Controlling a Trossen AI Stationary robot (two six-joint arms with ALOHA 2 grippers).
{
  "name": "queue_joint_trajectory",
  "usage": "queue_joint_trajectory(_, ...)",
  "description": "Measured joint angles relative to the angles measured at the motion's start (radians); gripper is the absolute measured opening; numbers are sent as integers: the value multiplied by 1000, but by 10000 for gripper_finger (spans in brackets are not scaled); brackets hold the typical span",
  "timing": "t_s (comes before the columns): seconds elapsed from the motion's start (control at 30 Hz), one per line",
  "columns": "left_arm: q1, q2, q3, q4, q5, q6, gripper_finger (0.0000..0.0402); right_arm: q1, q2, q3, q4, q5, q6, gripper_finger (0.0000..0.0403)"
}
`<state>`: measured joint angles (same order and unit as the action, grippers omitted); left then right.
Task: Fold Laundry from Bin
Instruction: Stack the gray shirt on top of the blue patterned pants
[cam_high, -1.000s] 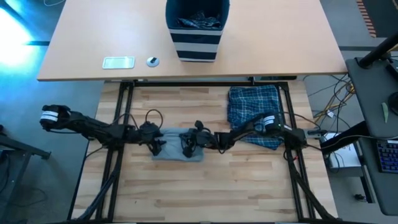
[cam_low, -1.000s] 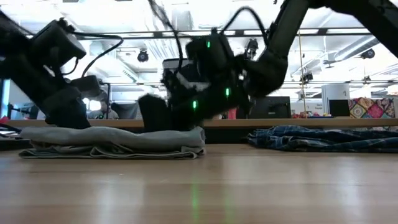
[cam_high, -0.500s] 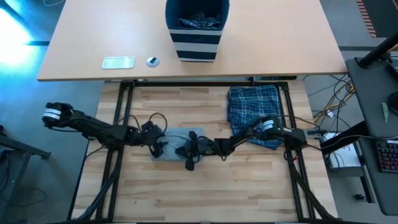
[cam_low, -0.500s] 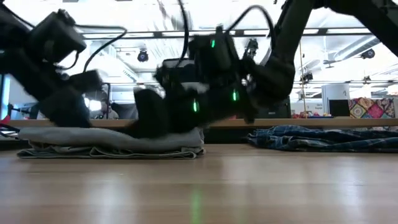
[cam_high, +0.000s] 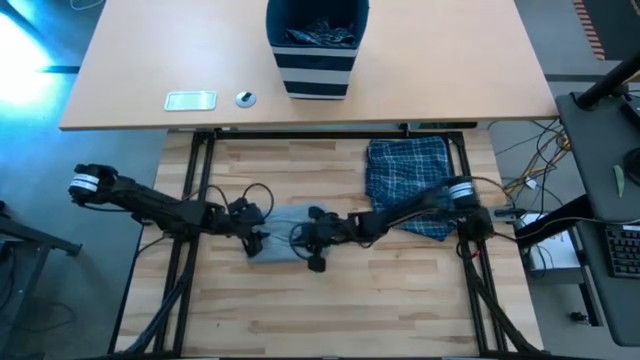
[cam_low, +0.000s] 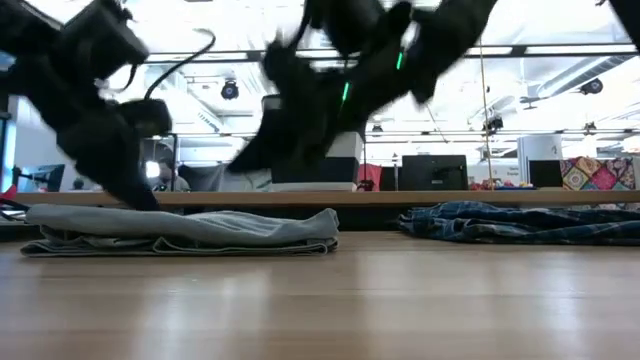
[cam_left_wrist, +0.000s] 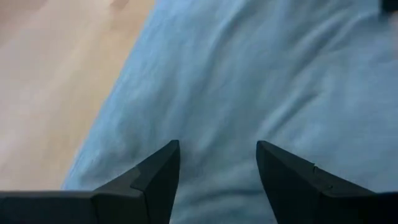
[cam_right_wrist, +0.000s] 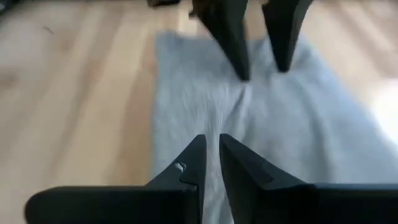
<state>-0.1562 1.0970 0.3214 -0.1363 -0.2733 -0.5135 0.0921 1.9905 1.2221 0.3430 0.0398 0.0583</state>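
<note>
A: Where is the grey T-shirt (cam_high: 281, 233) lying?

B: Flat and folded on the wooden table (cam_high: 300, 310), well short of the bin (cam_high: 317, 45), which stands on the far desk (cam_high: 130, 70) beyond it. Seen from table height the T-shirt (cam_low: 180, 231) is a low stack of layers with a rounded fold at one end.

A: And the left gripper (cam_high: 254, 238)?

B: It is down at the T-shirt's left end. Its fingers (cam_left_wrist: 158, 177) stand apart over the grey cloth (cam_left_wrist: 249, 87), with nothing pinched between them.

A: The right gripper (cam_high: 312, 248)?

B: At the T-shirt's opposite end, above the cloth's near edge. From table height it hangs clear over the folded stack. Its own camera shows the two fingers (cam_right_wrist: 191, 163) nearly together with only a thin slit between them, gripping nothing, and the T-shirt (cam_right_wrist: 280, 137) spread out below; the left arm's fingers (cam_right_wrist: 231, 34) show at the cloth's far end.

A: Any other laundry out?

B: A blue-and-white plaid garment (cam_high: 405, 180) lies on the table beyond the T-shirt's right end, near the right arm. More dark plaid cloth (cam_high: 317, 36) sits inside the bin.

A: Anything else near the bin?

B: To its left on the desk lie a pale flat rectangular thing (cam_high: 190, 100) and a small round thing (cam_high: 245, 98); I cannot tell what they are.
</note>
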Motion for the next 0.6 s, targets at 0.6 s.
queue_joint_trajectory(0.6, 6, -22, 88, -233, 147, 82, 222, 119, -71, -48, -459, 145, 410, 153)
